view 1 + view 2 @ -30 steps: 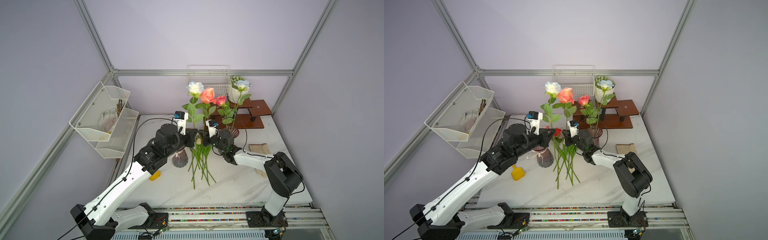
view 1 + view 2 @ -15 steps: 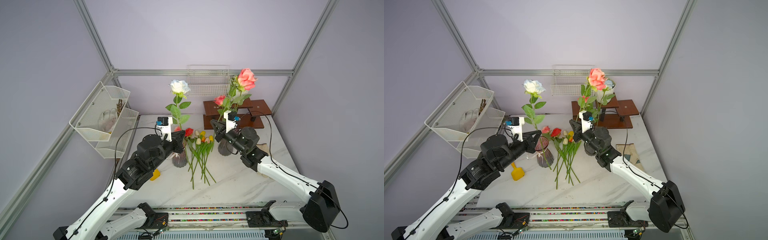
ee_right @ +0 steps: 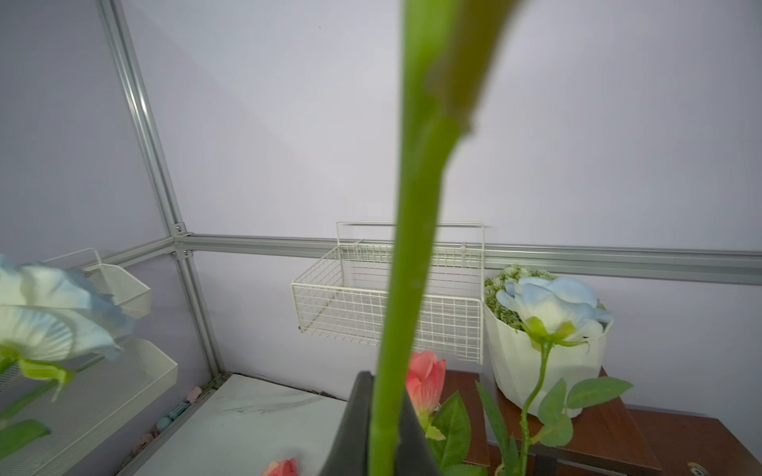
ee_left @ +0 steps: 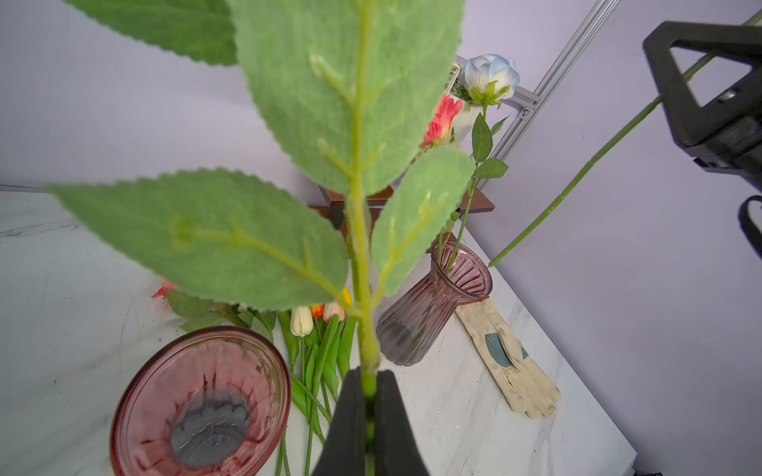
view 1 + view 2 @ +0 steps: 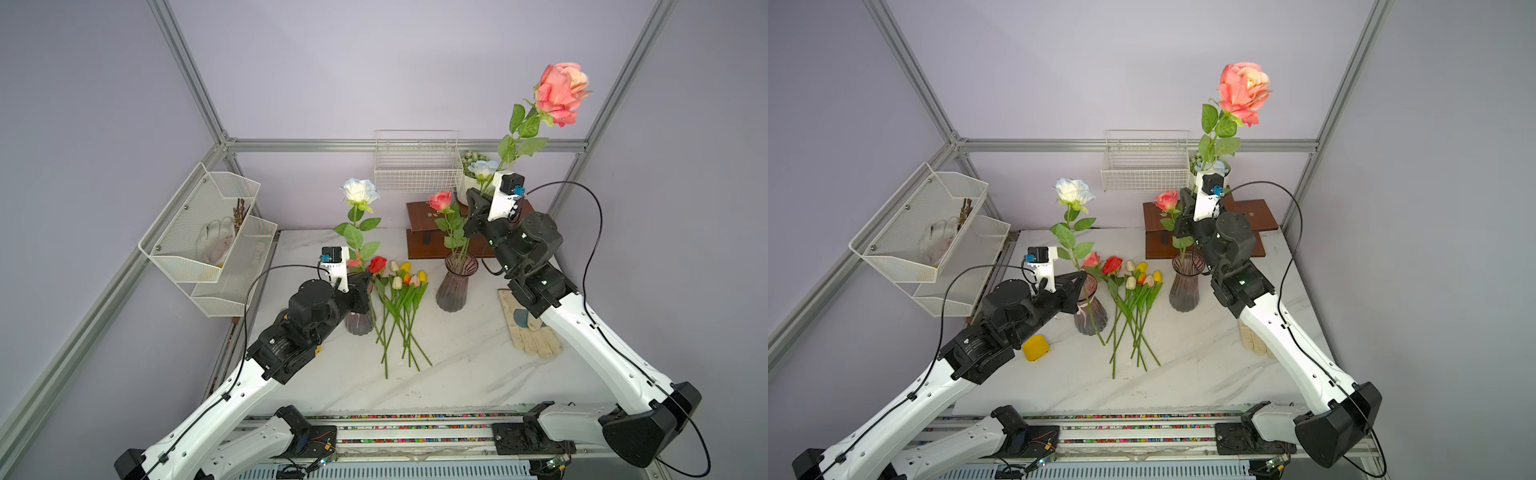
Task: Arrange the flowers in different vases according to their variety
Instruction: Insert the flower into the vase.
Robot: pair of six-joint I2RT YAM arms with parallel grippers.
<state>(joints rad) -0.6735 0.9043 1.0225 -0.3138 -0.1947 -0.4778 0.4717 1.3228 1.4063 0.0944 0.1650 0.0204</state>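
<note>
Both arms hold roses aloft over the marble worktop (image 5: 457, 365). The right arm (image 5: 582, 324) reaches up toward the far right corner, wrist cocked high, the right jaws clamped tight on the lower stem of the big pink rose (image 5: 561, 93), whose bloom towers above everything; its cut end hangs just beside the rim of the right vase (image 5: 453, 291), which already carries a small pink rose (image 5: 439, 200) and a pale-blue rose (image 5: 482, 168). The left arm (image 5: 291, 332) stretches low from the near left corner, the left jaws pinched shut on the stem of the white rose (image 5: 358, 192), upright beside the empty left vase (image 5: 1083, 322) near the left edge. The tulips (image 5: 405, 278) and a red rose (image 5: 377, 264) lie flat between the two vases. We judge the big pink rose is about to be seated: its tip should be centred over the mouth, the stem kept near vertical and lowered slowly past the leaves already there, the jaws letting go only once the neck supports it.
</note>
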